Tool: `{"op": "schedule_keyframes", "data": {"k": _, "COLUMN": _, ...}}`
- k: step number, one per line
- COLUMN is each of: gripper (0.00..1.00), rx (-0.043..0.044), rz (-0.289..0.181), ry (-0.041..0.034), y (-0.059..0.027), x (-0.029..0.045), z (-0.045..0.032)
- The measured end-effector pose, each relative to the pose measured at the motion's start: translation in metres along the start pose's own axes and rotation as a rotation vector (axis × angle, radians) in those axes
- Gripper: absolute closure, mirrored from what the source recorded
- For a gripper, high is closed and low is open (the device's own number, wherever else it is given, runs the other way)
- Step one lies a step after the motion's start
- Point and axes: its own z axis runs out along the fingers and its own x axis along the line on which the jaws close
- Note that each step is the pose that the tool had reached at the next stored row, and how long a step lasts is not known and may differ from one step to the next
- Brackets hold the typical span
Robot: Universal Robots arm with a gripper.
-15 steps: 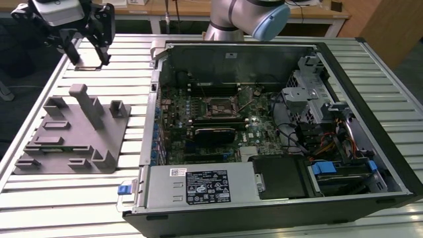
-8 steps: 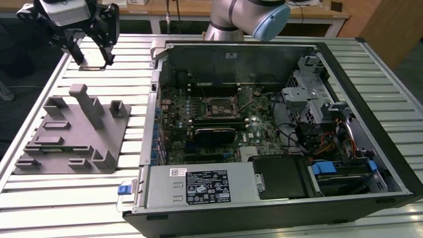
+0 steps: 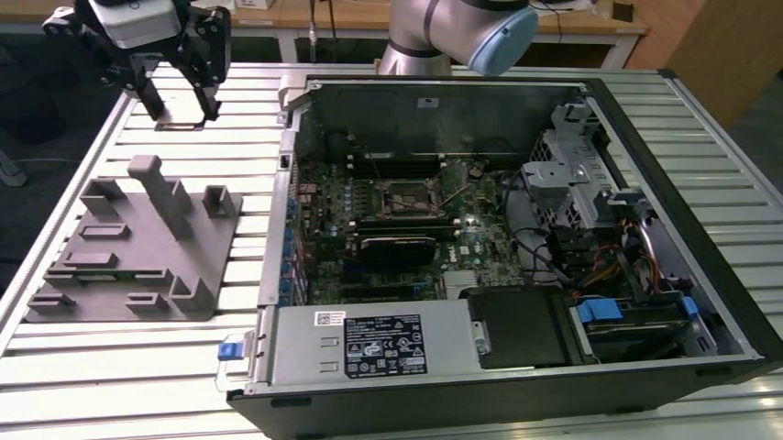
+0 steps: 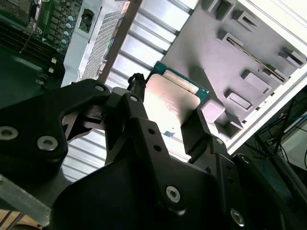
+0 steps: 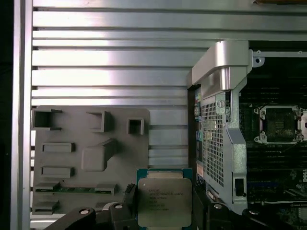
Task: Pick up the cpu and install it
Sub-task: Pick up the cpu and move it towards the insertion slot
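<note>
Presently, for your reference, the items by descending size:

1. Slatted metal table. It carries everything below.
2. Open computer case. It lies on its side towards the exterior view's right. Its raised wall stands between the gripper and the board, so a low carry could, in my judgement, clip it.
3. Motherboard. It sits inside the case, crowded with connectors and cables.
4. Grey fixture. It lies on the table at the exterior view's left, just beside the case, and its upright posts are a snag risk on any low pass.
5. Gripper. It is at the exterior view's far left, outside the case and close to the fixture. Its two fingers are closed on opposite edges of the chip.
6. Socket. It is vacant, near the middle of the board. A tilted or turned placement would likely damage its contacts.
7. Cpu. It is pinched between the fingers with its silvery top facing the first wrist view. It looks to be raised off the table. You hold it by its thin edges alone, so a jolt could let it slip or twist.
</note>
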Motion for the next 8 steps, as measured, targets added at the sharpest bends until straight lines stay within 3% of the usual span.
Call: {"op": "schedule_keyframes", "data": {"k": 8, "gripper": 0.46, "rx": -0.0001, "rz": 0.0, "ry": 0.0, "y": 0.0003, "x": -0.0098, "z": 0.0004}}
